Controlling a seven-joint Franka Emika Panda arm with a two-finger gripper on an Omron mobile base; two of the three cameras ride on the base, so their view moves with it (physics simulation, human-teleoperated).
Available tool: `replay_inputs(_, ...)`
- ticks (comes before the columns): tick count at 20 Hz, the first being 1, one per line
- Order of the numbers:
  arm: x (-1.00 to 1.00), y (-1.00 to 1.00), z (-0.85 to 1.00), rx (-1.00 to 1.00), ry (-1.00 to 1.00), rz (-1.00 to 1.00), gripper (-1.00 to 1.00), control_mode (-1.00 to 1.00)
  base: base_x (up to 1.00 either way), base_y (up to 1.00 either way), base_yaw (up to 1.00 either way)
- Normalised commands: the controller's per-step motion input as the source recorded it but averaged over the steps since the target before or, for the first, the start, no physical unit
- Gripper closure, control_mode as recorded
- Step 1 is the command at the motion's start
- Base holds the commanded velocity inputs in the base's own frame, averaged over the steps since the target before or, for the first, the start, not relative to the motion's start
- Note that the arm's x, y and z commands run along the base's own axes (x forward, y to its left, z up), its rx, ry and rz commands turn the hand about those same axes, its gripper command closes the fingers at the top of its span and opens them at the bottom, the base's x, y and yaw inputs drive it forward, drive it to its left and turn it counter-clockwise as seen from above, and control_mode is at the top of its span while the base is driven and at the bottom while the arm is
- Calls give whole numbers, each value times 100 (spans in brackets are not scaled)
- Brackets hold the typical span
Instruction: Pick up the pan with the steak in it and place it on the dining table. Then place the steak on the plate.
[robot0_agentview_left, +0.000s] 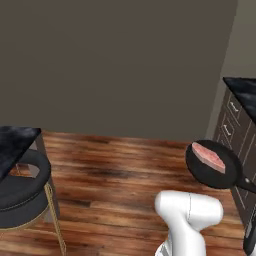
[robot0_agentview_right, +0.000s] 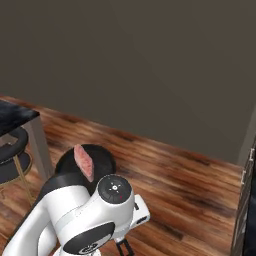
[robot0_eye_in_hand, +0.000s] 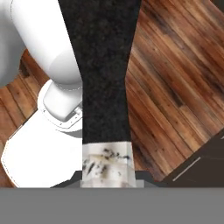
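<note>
The pan (robot0_agentview_left: 215, 167) is a small round black pan that hangs in the air over the wood floor, at the right of the left base view. The pink steak (robot0_agentview_left: 208, 156) lies flat in it. Its thin handle (robot0_agentview_left: 247, 185) runs toward the lower right edge. In the right base view the pan (robot0_agentview_right: 102, 155) sits just behind my white arm, with the steak (robot0_agentview_right: 83, 162) showing on it. My gripper (robot0_eye_in_hand: 107, 177) is shut on the pan's handle (robot0_eye_in_hand: 105, 78), which runs up the middle of the hand view. A corner of the dining table (robot0_agentview_left: 14, 142) shows at the left. The plate is out of view.
A black round stool (robot0_agentview_left: 20, 186) with thin brass legs stands under the table's corner, also at the left in the right base view (robot0_agentview_right: 10, 159). Brown cabinet drawers (robot0_agentview_left: 231, 125) under a black counter top (robot0_agentview_left: 245, 92) line the right. A dark wall closes the far side beyond open wood floor (robot0_agentview_left: 115, 165).
</note>
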Motion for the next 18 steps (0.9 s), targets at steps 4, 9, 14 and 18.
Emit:
replay_inputs(4, 0, 0, 0, 0, 0, 0, 100, 100, -8, 0, 50)
replay_inputs(9, 0, 0, 0, 0, 0, 0, 100, 100, -13, 0, 41)
replay_inputs(14, 0, 0, 0, 0, 0, 0, 100, 100, 0, 0, 0)
replay_inputs(18, 0, 0, 0, 0, 0, 0, 100, 100, 18, -29, 3)
